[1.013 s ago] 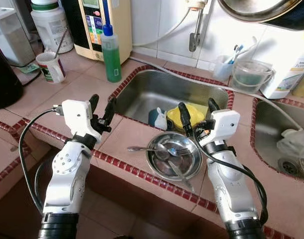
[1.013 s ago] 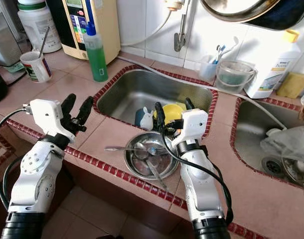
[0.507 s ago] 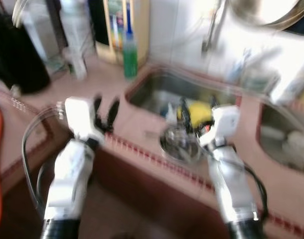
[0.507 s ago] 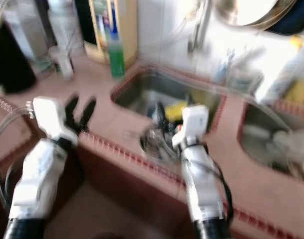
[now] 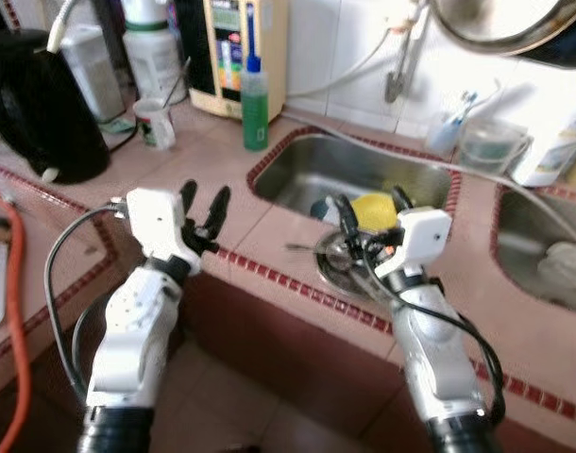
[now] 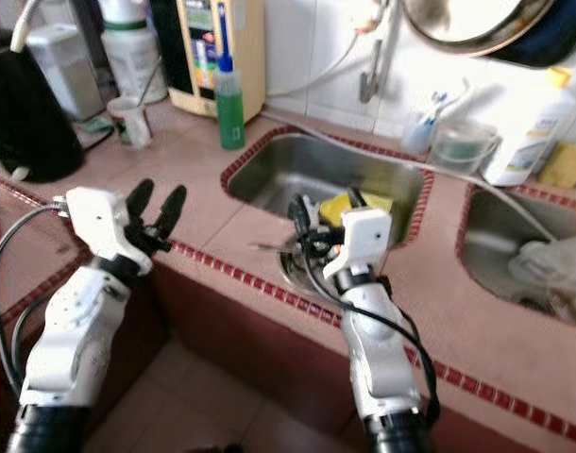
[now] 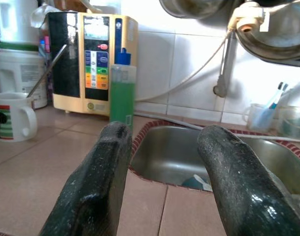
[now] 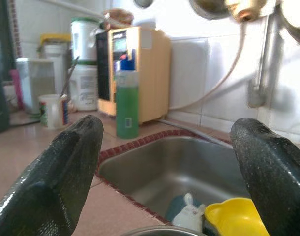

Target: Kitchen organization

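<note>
We face a pink-tiled kitchen counter (image 5: pixel 269 212) with a red-trimmed steel sink (image 5: pixel 345 170) in the upper middle of the frame. At mid-frame a metal bowl (image 5: pixel 340 264) holding cutlery sits on the counter edge just in front of the sink, beside a yellow cup (image 5: pixel 371 208) in the basin, and our right gripper (image 5: pixel 368 212) hovers over the bowl with fingers spread wide. Our left gripper (image 5: pixel 203 203) hangs parted above the counter at centre left, with a green bottle (image 5: pixel 256 104), a mug (image 5: pixel 156 123) and a black kettle (image 5: pixel 42 118) toward the upper left.
</note>
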